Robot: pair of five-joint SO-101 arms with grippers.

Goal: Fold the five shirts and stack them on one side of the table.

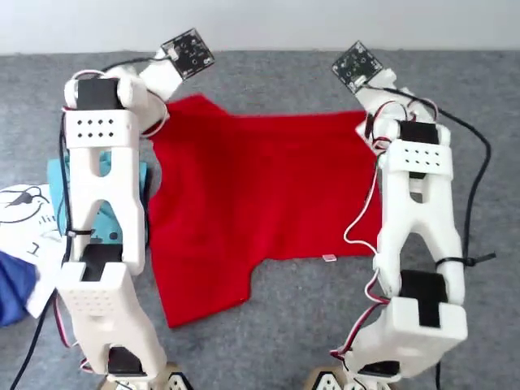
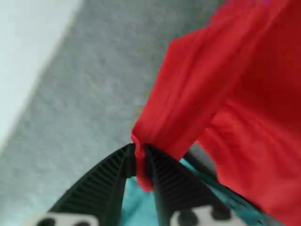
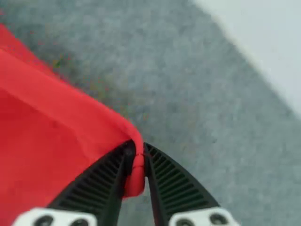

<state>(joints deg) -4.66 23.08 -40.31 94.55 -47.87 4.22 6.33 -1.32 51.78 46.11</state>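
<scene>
From above, the soft red cotton shirt (image 1: 260, 195) is lying spread across the grey, carpet-like table top (image 1: 284, 341). One sleeve is trailing toward the near edge. Two white arms are flanking the shirt, and the left arm (image 1: 101, 179) is standing over a teal cloth item (image 1: 55, 175).

On the left wrist camera, the left gripper (image 2: 139, 153) is pinching a far corner of the shirt between its ribbed black jaws, and the fabric is bunching into a ridge there.

On the right wrist camera, the right gripper (image 3: 138, 149) is clamping the opposite far corner in the same way.

The shirt is looking light and floppy (it will sag wherever it isn't held). I'd say hems and corners are the sensible places to grip, both at once, keeping the edge between them taut.
</scene>
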